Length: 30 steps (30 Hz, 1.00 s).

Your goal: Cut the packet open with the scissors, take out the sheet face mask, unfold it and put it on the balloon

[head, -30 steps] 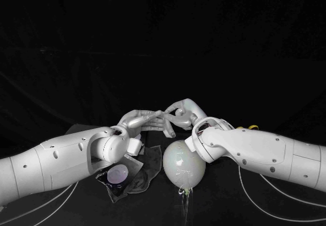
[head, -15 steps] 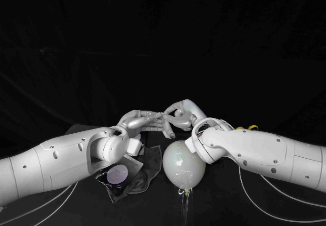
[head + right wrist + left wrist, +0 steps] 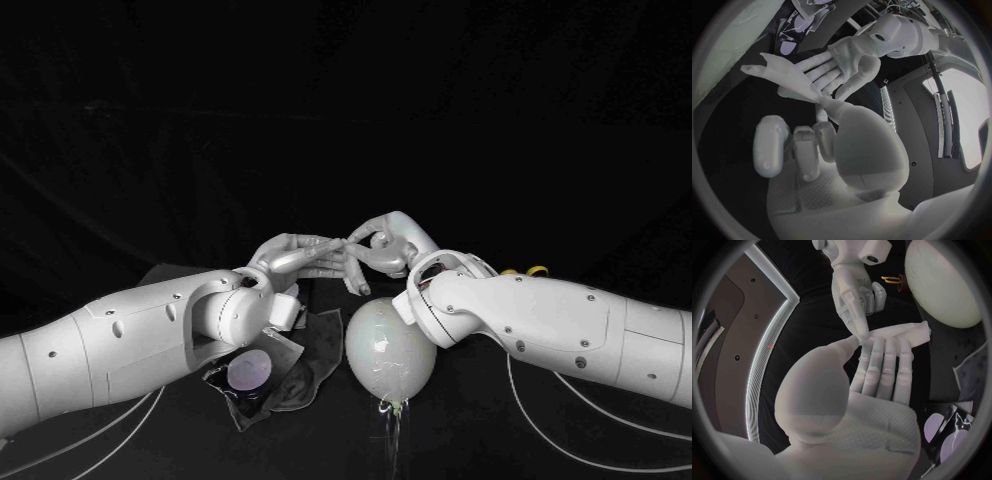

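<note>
Nearest the robot, the balloon (image 3: 387, 350) lies on the black table (image 3: 476, 440) between the two forearms. It is pale, faintly green, glossy and egg-shaped. Its long axis runs away from the robot, with the knotted narrow end pointing back at the robot, a thin pale strand trailing from it, and the round end pointing toward the hands. Just beside it, on the left arm's side and partly under that wrist, lies the packet (image 3: 281, 375), dark, shiny and crumpled, with a lilac round patch on its face. Whether it touches the balloon cannot be told. Beyond the balloon's round end the two hands meet above the table. The left hand (image 3: 296, 255) has its fingers straight and close together, and the sheet face mask (image 3: 901, 332) lies across their tips. The mask is a narrow, white, slightly translucent folded strip, its long axis crosswise to those fingers, and one end is pinned by the left thumb. The right hand (image 3: 382, 240) bends its thumb and one finger into a ring that closes on that same end of the strip, with its other fingers curled in toward the palm. Farther off, behind the right wrist, the yellow handle loops of the scissors (image 3: 537, 270) rest on the table, well apart from the mask; their blades are hidden.
</note>
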Each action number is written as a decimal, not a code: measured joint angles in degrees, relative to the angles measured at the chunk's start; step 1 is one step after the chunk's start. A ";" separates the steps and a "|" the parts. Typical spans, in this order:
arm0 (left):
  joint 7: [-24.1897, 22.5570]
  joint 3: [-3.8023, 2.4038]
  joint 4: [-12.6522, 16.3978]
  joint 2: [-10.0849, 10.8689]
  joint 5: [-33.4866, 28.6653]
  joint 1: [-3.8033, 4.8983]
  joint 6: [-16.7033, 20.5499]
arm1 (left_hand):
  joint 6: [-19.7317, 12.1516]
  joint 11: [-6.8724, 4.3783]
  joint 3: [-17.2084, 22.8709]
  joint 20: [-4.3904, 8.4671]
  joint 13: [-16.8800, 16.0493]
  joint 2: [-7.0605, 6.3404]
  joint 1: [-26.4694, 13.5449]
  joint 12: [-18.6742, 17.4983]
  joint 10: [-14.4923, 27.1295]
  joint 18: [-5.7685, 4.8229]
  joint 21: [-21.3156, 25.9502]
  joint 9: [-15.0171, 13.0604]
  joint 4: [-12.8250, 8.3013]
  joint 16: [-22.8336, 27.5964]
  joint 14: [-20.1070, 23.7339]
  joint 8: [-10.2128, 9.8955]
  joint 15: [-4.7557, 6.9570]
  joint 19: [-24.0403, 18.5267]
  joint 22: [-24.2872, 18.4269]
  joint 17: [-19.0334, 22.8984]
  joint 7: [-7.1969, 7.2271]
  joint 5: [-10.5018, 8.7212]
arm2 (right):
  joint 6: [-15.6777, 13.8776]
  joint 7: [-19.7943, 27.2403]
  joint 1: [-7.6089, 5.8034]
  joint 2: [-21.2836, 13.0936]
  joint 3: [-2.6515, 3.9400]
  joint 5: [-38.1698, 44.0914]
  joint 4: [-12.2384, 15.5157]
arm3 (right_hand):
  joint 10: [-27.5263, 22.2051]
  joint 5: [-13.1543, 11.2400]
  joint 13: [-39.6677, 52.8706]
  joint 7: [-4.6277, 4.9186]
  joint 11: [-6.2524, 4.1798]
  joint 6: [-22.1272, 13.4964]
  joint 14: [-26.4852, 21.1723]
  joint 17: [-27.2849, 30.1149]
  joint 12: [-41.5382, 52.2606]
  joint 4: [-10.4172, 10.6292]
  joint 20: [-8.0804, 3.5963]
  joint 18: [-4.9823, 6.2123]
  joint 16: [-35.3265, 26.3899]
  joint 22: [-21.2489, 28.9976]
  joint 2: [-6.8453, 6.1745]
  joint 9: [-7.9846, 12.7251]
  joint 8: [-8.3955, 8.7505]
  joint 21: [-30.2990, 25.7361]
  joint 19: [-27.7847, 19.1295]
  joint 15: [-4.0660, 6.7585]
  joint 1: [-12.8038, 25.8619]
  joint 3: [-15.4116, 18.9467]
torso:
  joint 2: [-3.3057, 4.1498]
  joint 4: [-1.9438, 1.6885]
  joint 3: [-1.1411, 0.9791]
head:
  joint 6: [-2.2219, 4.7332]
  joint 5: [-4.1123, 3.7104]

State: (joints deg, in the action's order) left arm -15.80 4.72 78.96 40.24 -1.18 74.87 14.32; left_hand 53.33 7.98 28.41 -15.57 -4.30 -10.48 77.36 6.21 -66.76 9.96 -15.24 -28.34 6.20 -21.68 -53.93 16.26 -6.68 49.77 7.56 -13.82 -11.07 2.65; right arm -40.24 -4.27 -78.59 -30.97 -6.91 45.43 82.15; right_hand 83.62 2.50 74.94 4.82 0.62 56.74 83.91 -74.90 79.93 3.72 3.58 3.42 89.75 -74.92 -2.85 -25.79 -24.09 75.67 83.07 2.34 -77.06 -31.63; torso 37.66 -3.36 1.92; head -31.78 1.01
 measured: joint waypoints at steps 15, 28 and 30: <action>-0.12 0.02 0.03 0.02 0.19 -0.02 0.45 | 0.00 0.22 -0.74 -0.02 0.01 -1.24 0.37 0.00 0.21 -0.03 0.88 0.79 0.20 0.00 0.40 -0.72 0.00 0.01 -0.62 -0.22 0.00 0.00 | 0.85 -0.64 -0.03 0.12 0.01 0.68 -0.16 | -0.01 0.14 0.01 0.11 0.01 0.13 0.00 -0.05 -0.01 -0.25 0.01 0.00 0.05 -0.01 -0.01 0.00 0.13 0.00 -0.01 0.00 0.01 -0.25 | 0.00 0.01 -0.01 | -0.05 0.02; -0.18 0.02 -0.06 -0.01 0.21 -0.02 0.77 | 1.15 -0.10 0.47 0.00 0.01 0.81 3.06 0.23 -0.11 -0.12 1.11 1.37 -1.01 -0.57 0.39 -0.72 0.02 0.82 -1.08 -0.72 0.13 0.00 | 1.08 -0.93 -0.03 0.09 0.01 1.07 0.05 | 0.11 0.14 -0.03 0.11 -0.11 0.13 0.00 -0.04 -0.12 -0.24 0.02 0.00 0.01 -0.03 -0.02 0.00 -0.10 0.00 -0.03 0.00 0.02 -0.23 | 0.02 0.01 -0.03 | -0.18 0.05; -0.18 0.02 -0.07 -0.01 0.22 -0.02 0.78 | 1.24 -0.21 0.54 0.11 0.01 0.81 3.06 0.39 -0.23 -0.14 1.11 1.38 -1.07 -0.67 0.17 -0.72 0.24 0.93 -1.10 -0.77 0.19 0.00 | 1.08 -0.95 -0.03 0.07 0.01 1.09 0.12 | 0.11 0.14 -0.02 0.10 -0.11 0.13 0.00 -0.01 -0.12 -0.24 0.02 0.00 0.01 -0.03 -0.02 0.00 -0.10 -0.01 -0.03 0.00 0.02 -0.23 | 0.02 0.01 -0.03 | -0.21 0.08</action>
State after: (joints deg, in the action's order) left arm -15.98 4.74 78.88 40.23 -0.97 74.85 15.10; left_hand 54.58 7.77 28.94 -15.46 -4.29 -9.67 80.42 6.61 -66.99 9.82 -14.14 -26.96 5.12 -22.35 -53.76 15.54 -6.44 50.70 6.46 -14.60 -10.88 2.65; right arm -39.16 -5.22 -78.62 -30.90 -6.90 46.52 82.28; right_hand 83.73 2.64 74.92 4.93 0.51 56.87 83.91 -74.91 79.81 3.48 3.60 3.42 89.76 -74.95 -2.86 -25.79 -24.18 75.66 83.04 2.34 -77.05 -31.86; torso 37.67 -3.35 1.89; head -31.99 1.09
